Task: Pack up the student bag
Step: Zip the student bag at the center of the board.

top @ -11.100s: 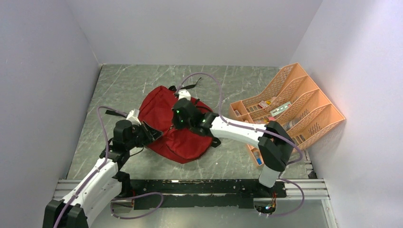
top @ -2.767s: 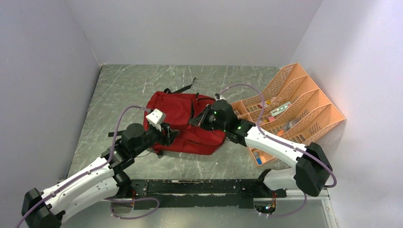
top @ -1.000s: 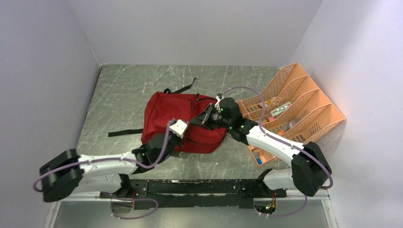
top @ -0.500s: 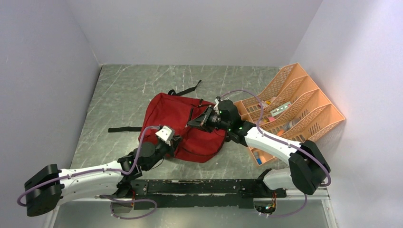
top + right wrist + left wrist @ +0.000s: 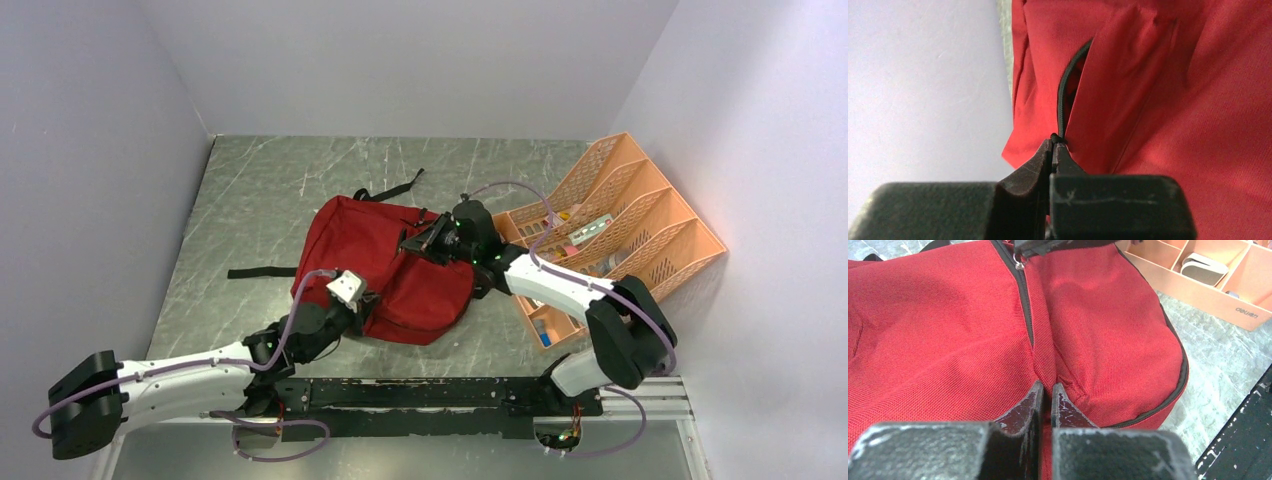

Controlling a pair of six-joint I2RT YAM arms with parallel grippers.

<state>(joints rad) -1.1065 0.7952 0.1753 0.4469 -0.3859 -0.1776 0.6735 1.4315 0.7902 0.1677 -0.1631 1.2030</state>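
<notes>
The backpack (image 5: 385, 262) lies flat in the middle of the grey table (image 5: 260, 190), just left of the orange organiser (image 5: 625, 225). Its near edge is covered from above by the left arm, and nothing inside it can be seen. One black strap (image 5: 262, 272) trails out to the left on the table.

The left gripper (image 5: 1046, 388) is pinching a fold of the red fabric just below the zipper (image 5: 1024, 300), its jaws pressed almost together. The right gripper (image 5: 1055, 142) has its jaws tight on a small black bit at the end of the zipper; I can't tell whether that is the pull or the tape. Above it the zipper gapes a little, dark inside.

The organiser's contents are too small to name. A printed word on its rim, seen from the left wrist, is upside down and unreadable.
</notes>
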